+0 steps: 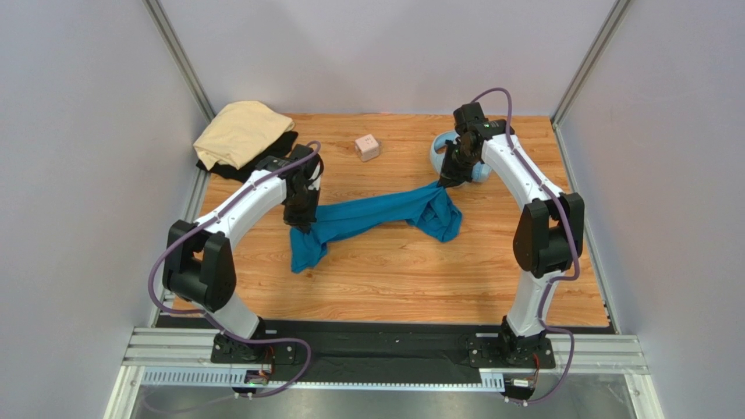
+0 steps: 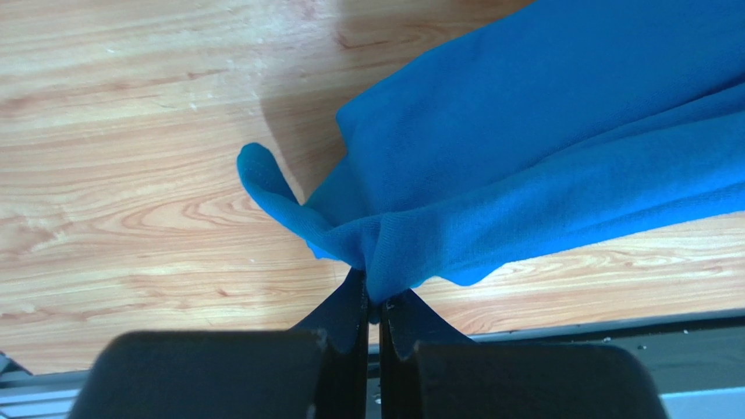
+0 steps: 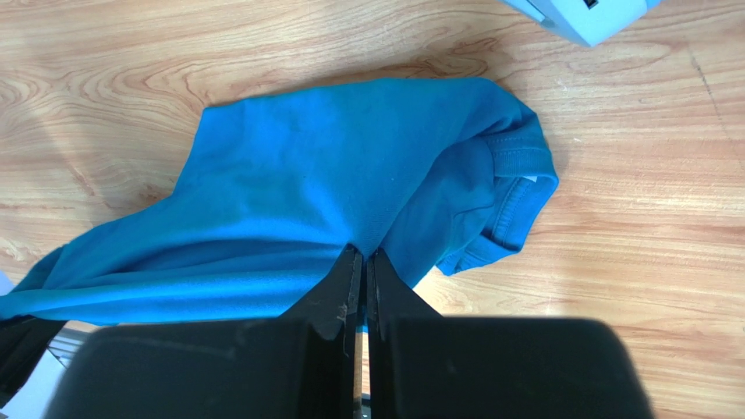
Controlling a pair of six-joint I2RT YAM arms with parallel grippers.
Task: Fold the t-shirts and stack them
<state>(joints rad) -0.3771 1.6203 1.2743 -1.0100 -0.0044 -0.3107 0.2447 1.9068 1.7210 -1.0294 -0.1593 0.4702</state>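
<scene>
The teal-blue t-shirt point(image 1: 385, 216) hangs stretched between both arms above the middle of the wooden table, its ends drooping. My left gripper point(image 1: 302, 220) is shut on a bunched fold of it point(image 2: 411, 253) at its left end. At the right end my right gripper point(image 1: 446, 181) is shut on the cloth point(image 3: 332, 192), with the collar point(image 3: 516, 196) hanging beside the fingers. A pale tan t-shirt point(image 1: 238, 131) lies folded on a black t-shirt point(image 1: 262, 157) at the back left corner.
A small pink cube point(image 1: 367, 147) sits at the back middle. Light-blue headphones point(image 1: 442, 155) lie behind the right gripper, a corner of them showing in the right wrist view point(image 3: 581, 16). Grey walls close in the table point(image 1: 393, 279) on three sides.
</scene>
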